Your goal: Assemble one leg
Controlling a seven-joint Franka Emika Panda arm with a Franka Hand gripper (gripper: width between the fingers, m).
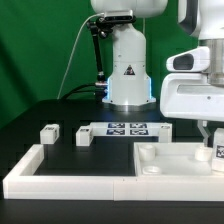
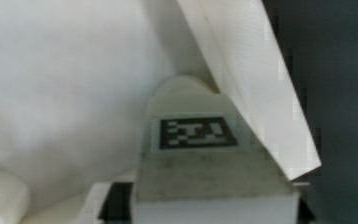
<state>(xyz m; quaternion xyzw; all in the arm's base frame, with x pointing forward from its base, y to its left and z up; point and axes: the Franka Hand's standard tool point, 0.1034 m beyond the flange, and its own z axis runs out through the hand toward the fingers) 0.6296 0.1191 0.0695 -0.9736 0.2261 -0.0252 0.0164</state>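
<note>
Nearest your exterior camera runs the long white border wall (image 1: 75,183), an L-shaped low rail on the black table (image 1: 25,115). Behind it, toward the exterior view's right, you have the large white square tabletop (image 1: 175,160), lying flat with raised bosses at its corners. Beyond that sits the marker board (image 1: 118,129) with its row of tags, just in front of the arm's white base (image 1: 128,70).

Your gripper (image 1: 211,140) hangs over the tabletop's corner at the exterior view's right edge, pinching the leg (image 1: 219,152), which sits low against the tabletop there. On the wrist view the leg (image 2: 197,140) fills the centre, its black-and-white tag facing the camera, with a finger (image 2: 247,80) pressed along each side.

Two more legs alike (image 1: 48,133) (image 1: 84,136) rest on the table, well apart from the gripper, toward the exterior view's left.
</note>
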